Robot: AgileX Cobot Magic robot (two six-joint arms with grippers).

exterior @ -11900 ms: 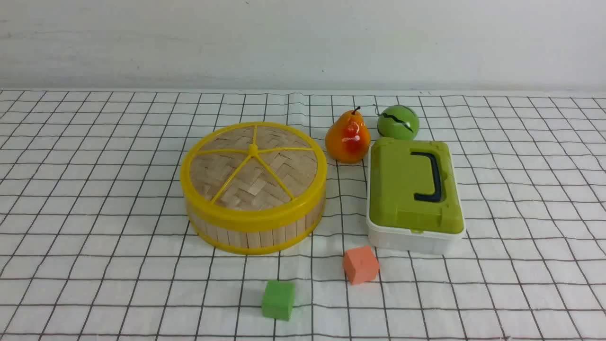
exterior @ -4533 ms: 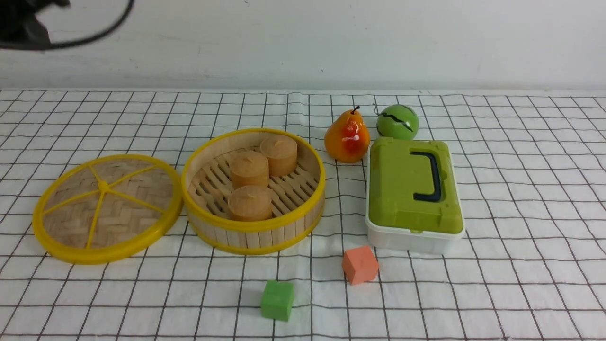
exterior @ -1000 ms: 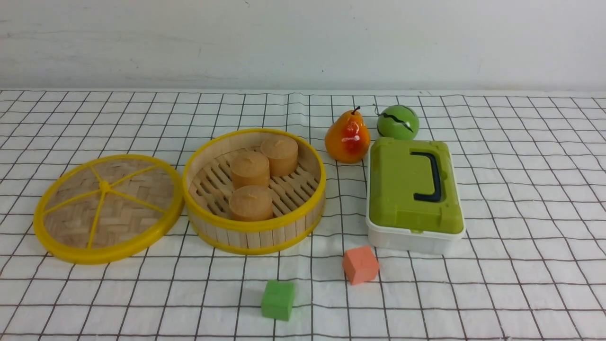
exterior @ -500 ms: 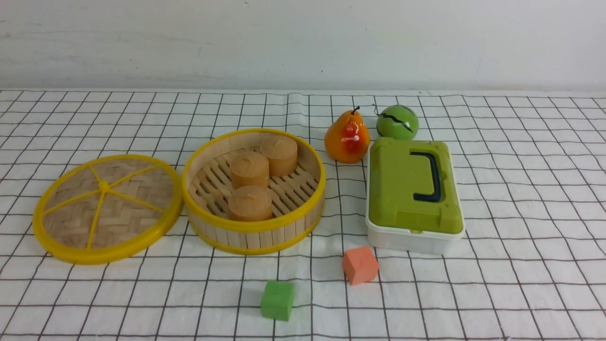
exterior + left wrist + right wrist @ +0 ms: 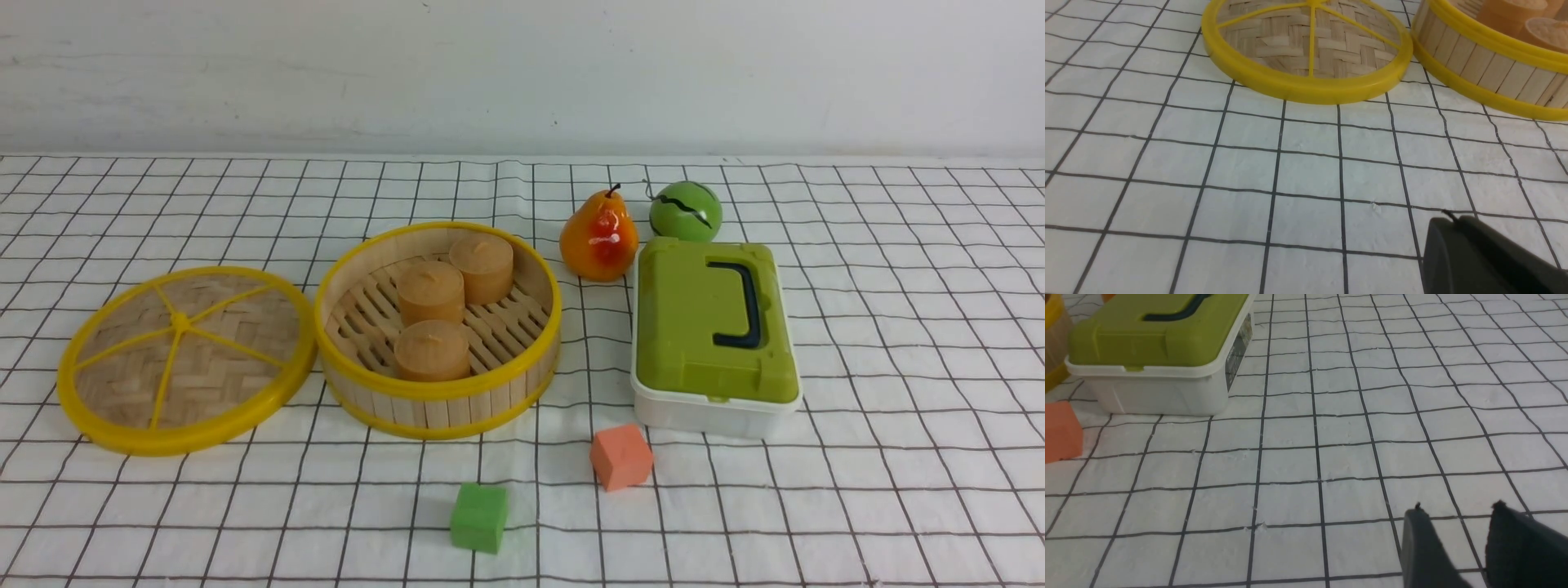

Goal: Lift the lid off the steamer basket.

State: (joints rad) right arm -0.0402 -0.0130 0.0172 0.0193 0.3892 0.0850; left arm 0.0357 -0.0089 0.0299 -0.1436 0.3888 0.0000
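Note:
The lid [image 5: 186,359], a woven bamboo disc with a yellow rim and spokes, lies flat on the cloth, touching the left side of the steamer basket [image 5: 438,400]. The basket stands uncovered with three tan buns [image 5: 432,349] on its slatted floor. Neither gripper appears in the front view. In the left wrist view my left gripper [image 5: 1453,220] is shut and empty above bare cloth, with the lid [image 5: 1306,45] and the basket [image 5: 1490,73] beyond it. In the right wrist view my right gripper [image 5: 1457,512] stands open with nothing between its fingers.
A white box with a green lid [image 5: 713,331] sits right of the basket, also in the right wrist view as the white box [image 5: 1159,347]. Behind it stand a pear [image 5: 598,237] and a green ball [image 5: 686,211]. An orange cube [image 5: 621,456] and a green cube [image 5: 479,517] lie in front.
Long before, the lid sat on the basket; later it lay on the cloth to its left and an arm left the view. Over the last second nothing has moved.

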